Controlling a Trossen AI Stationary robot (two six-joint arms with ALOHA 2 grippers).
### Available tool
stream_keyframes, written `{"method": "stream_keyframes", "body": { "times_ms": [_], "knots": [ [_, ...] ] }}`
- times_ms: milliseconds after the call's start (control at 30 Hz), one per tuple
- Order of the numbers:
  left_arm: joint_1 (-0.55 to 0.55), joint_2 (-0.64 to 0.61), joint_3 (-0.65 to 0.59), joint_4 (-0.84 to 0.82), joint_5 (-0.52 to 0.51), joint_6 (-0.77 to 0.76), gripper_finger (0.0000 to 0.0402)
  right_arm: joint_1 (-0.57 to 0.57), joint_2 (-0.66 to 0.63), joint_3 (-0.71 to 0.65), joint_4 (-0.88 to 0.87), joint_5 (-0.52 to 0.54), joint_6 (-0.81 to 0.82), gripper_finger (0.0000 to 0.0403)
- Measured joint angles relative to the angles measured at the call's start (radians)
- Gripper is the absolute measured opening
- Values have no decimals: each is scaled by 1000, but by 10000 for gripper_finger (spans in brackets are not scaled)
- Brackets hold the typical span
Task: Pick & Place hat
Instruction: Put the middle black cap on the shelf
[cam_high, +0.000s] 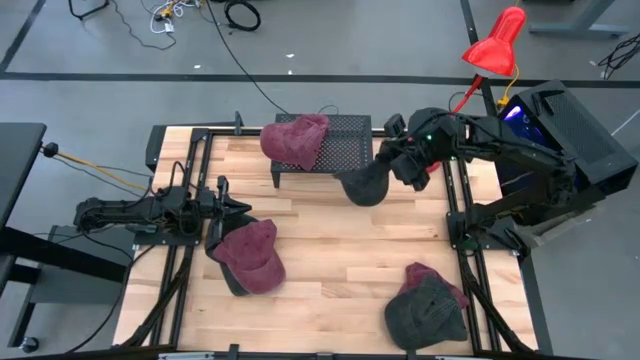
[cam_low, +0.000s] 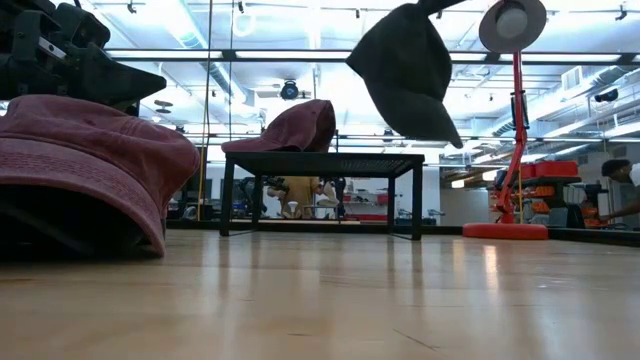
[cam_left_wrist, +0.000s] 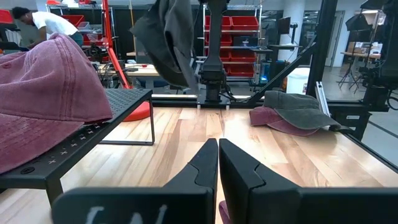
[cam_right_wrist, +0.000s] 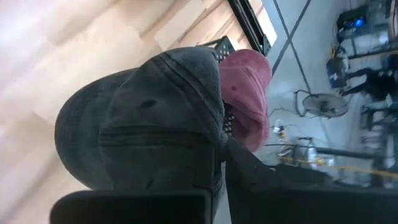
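A dark grey hat (cam_high: 364, 186) hangs in the air near the black mesh stand (cam_high: 345, 150) at the table's far side, with my right gripper (cam_high: 398, 168) shut on it. A maroon hat (cam_high: 296, 138) lies on the stand's left end. Another maroon hat (cam_high: 252, 256) rests on a dark one on the table just in front of my left gripper (cam_high: 240, 207), which waits level at the left edge, shut and touching nothing. In the low view the dark grey hat (cam_low: 405, 72) hangs well above the stand top (cam_low: 325, 157). My right gripper holds the dark grey hat by cloth at its edge (cam_right_wrist: 198, 163), pinched between the two fingers; the gripper hides which part of the hat this is. The fingers slant down from the table's right side. The hat hangs below them, tilted and clear of table and stand.
At the table's near right a grey hat lies on top of a maroon one (cam_high: 428, 306). A red lamp (cam_high: 495, 42) stands on the table near the far right corner. Black frame rails (cam_high: 455, 215) run along the table's left and right sides. Bare wood lies in the middle.
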Motion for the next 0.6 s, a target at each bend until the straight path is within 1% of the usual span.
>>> {"method": "stream_keyframes", "body": {
  "times_ms": [267, 600],
  "knots": [
    [0, 0, 0, 0, 0, 0, 21, -66, 1, 0, -1, -3, -187, 11],
    [0, 0, 0, 0, 0, 0, 21, -154, 26, 0, 11, -2, -324, 11]
  ]
}}
